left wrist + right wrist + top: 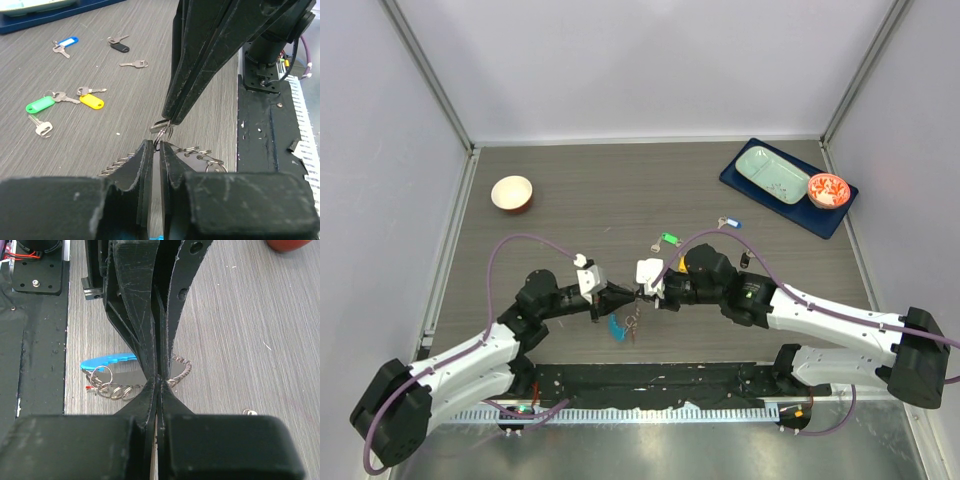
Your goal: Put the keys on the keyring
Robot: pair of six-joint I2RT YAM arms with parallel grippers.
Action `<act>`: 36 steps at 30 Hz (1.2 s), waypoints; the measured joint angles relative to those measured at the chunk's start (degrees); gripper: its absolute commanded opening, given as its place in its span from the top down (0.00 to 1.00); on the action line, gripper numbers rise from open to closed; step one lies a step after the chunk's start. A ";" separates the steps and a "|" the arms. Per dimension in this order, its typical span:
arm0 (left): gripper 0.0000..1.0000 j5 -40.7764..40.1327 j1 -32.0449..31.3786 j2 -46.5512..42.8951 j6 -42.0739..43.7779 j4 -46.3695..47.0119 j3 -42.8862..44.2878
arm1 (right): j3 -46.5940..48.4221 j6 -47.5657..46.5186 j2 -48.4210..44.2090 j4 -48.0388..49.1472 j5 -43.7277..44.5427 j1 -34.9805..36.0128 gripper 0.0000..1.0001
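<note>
My two grippers meet tip to tip above the table's near middle. The left gripper [628, 293] [156, 147] is shut on a small silver split ring [163, 136]. The right gripper [646, 292] [159, 382] is shut on a small silver key [160, 125] that touches this ring; most of the key is hidden by the fingers. The keyring hangs below them: blue strap [107, 360] [616, 326], grey chain [181, 371], small rings [107, 388], red tag [88, 388]. Loose keys lie beyond: green [40, 105] [669, 238], yellow-orange [91, 101], blue [65, 42] [732, 223], black [119, 46], plain silver [134, 64].
A white bowl [512, 192] stands at the back left. A dark blue tray [745, 183] at the back right holds a pale green dish [772, 173] and a red-patterned bowl [827, 189]. The black base plate [270, 130] runs along the near edge.
</note>
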 measured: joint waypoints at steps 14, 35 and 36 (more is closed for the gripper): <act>1.00 -10.71 -4.42 -3.76 -1.20 -2.54 0.04 | 0.00 0.22 0.00 0.09 0.04 0.00 0.99; 1.00 -29.00 -5.22 -18.53 -21.79 5.79 -7.52 | -5.27 3.65 -3.04 4.50 2.38 1.05 0.99; 1.00 -29.18 -5.22 -18.69 -22.05 6.19 -7.52 | -5.44 3.85 -2.62 4.85 2.38 1.14 0.99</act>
